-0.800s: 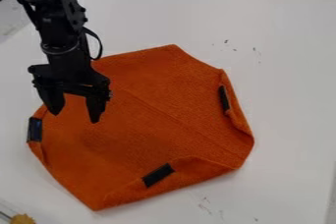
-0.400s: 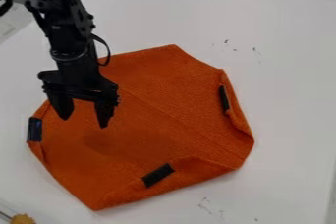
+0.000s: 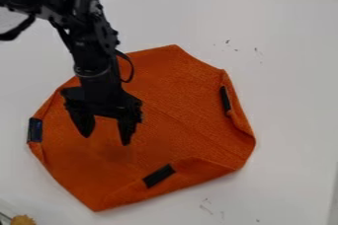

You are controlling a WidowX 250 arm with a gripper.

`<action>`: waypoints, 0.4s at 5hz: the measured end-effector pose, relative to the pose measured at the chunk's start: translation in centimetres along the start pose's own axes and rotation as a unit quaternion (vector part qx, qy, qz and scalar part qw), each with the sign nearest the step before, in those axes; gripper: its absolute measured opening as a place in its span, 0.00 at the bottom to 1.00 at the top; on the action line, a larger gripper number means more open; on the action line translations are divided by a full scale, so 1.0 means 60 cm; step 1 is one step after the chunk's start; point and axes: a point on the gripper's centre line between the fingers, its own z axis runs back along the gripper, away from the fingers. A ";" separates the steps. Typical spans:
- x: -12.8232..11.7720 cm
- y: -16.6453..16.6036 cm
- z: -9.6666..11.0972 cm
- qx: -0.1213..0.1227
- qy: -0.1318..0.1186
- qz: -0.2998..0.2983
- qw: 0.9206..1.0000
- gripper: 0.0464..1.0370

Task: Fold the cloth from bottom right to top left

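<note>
The gripper hangs over the left-centre part of the orange cloth, open, its two fingers spread with nothing between them. The orange cloth lies spread on the white table, with its edges folded in at the right, bottom and left. Black patches show on these folds: one at the right, one near the bottom and one at the far left. The arm hides part of the cloth's upper left. Whether the fingertips touch the cloth, I cannot tell.
The white table surrounds the cloth on all sides. A small yellowish object sits at the bottom left corner. Dark items stand beyond the table's edge at the top right.
The gripper has moved right and down in the view, over the cloth, with its fingers still apart. The cloth has stayed as it was.
</note>
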 end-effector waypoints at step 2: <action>-0.060 -0.100 -0.004 -0.031 0.016 -0.007 0.999 0.96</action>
